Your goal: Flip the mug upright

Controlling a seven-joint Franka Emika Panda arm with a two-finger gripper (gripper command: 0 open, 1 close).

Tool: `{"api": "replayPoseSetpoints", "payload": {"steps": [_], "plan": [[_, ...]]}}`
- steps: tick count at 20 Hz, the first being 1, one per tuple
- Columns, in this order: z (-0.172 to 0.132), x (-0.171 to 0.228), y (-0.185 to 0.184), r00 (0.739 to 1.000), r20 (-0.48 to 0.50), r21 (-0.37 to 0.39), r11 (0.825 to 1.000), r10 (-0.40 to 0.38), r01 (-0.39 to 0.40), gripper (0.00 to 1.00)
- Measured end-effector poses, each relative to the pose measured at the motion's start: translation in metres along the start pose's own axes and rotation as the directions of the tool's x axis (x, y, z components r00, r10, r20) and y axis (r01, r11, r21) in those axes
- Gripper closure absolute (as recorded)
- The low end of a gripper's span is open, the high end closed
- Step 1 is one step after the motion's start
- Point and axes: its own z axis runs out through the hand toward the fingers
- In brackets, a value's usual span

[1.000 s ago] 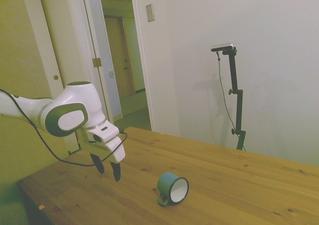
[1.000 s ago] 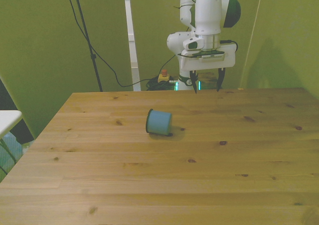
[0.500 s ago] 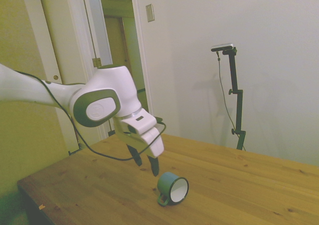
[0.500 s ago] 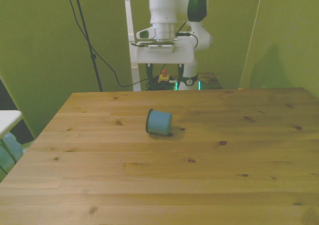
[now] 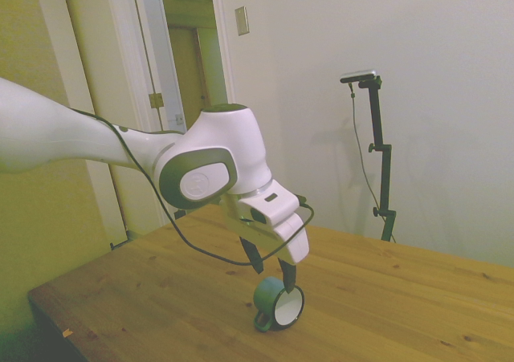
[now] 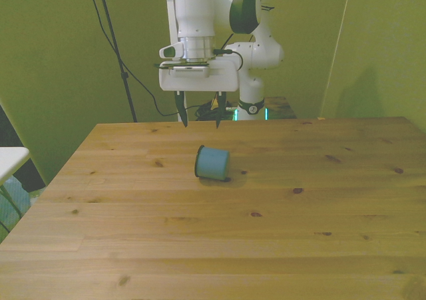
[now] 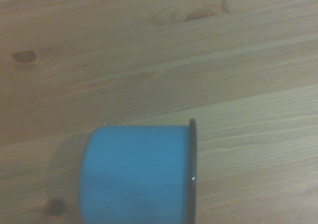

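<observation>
Above the table, your gripper (image 6: 199, 116) hangs with its two dark fingers spread apart and nothing between them, tips pointing down. From the side view it sits just over the mug (image 5: 279, 304); from the front view it stands a little behind the mug and above it, not touching.

You will find the mug lying on its side on the wooden table (image 6: 279, 227), roughly mid-width and toward the far half. Its white mouth faces the front view's left, the closed base the right. The loop handle (image 5: 262, 323) rests low against the tabletop.

Judge it as light and rigid, an enamel-looking shell that will not give under the pads but is likely smooth and slick. Being round and on its side, it may roll if you nudge it off-centre, though the handle on the wood should brake that somewhat.

For a hold, you would do best to straddle the curved wall near the dark rim (image 7: 192, 169), one pad each side, or pinch the rim wall itself with one finger inside the mouth. Avoid the handle: it is low and thin.
</observation>
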Motion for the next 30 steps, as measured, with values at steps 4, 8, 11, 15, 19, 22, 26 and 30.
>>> {"api": "replayPoseSetpoints", "payload": {"steps": [4,8,11,15,19,22,26,30], "plan": [[0.027,0.022,-0.005,0.998,0.064,0.052,0.999,0.004,-0.007,0.0],[0.056,0.032,-0.014,0.989,0.145,0.136,0.991,-0.014,-0.006,0.0],[0.064,0.037,-0.013,0.98,0.196,0.157,0.988,-0.035,0.004,0.0],[0.067,0.036,-0.014,0.979,0.202,0.16,0.987,-0.042,0.009,0.0],[0.077,0.031,-0.009,0.963,0.264,0.208,0.978,-0.056,0.0,0.0],[0.083,0.03,-0.003,0.95,0.306,0.251,0.968,-0.068,-0.011,0.0],[0.09,0.027,0.002,0.932,0.352,0.321,0.947,-0.086,-0.034,0.0],[0.094,0.025,0.009,0.916,0.385,0.391,0.919,-0.114,-0.05,0.0]]}}
